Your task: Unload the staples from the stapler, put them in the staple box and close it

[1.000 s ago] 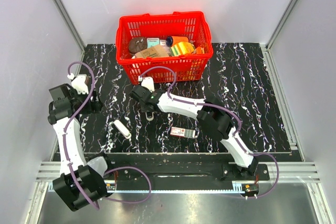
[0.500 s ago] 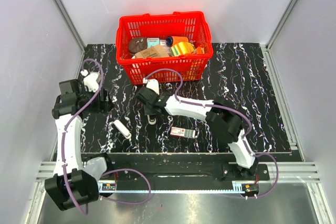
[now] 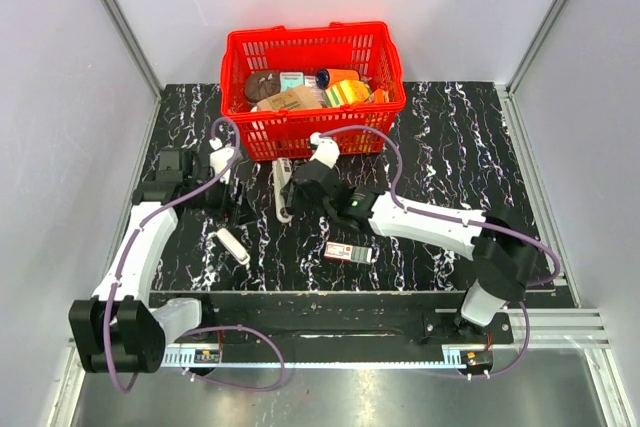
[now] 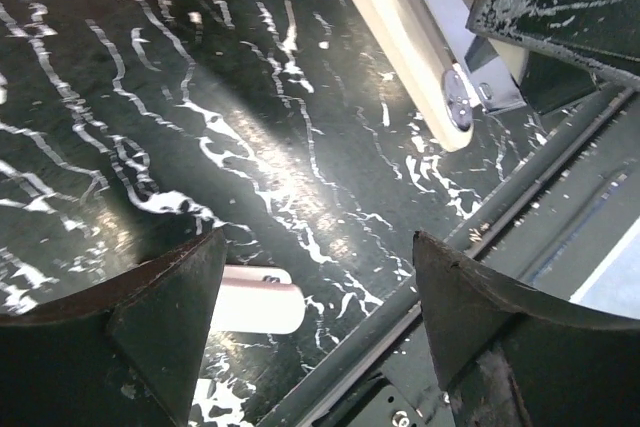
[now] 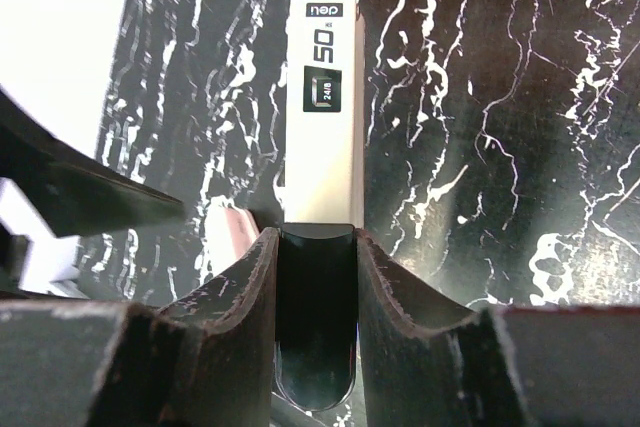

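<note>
The stapler (image 3: 282, 188) is a slim off-white bar with a black rear end, lying lengthwise just in front of the red basket. My right gripper (image 3: 297, 194) is shut on it. In the right wrist view both fingers clamp the black end, and the off-white body (image 5: 324, 97) points away from my right gripper (image 5: 315, 239). My left gripper (image 3: 242, 209) is open and empty just left of the stapler. In the left wrist view the stapler (image 4: 400, 37) is above my left gripper (image 4: 318, 247). No staples show.
A short white oblong piece (image 3: 232, 245) lies on the mat near the left gripper, and shows in the left wrist view (image 4: 255, 299). A small red-and-white box (image 3: 348, 252) lies in front of the right arm. The red basket (image 3: 300, 129) of goods stands at the back.
My right gripper has shifted right and toward the basket with the stapler in it. My left arm has swung right, bringing its open gripper close beside the stapler.
</note>
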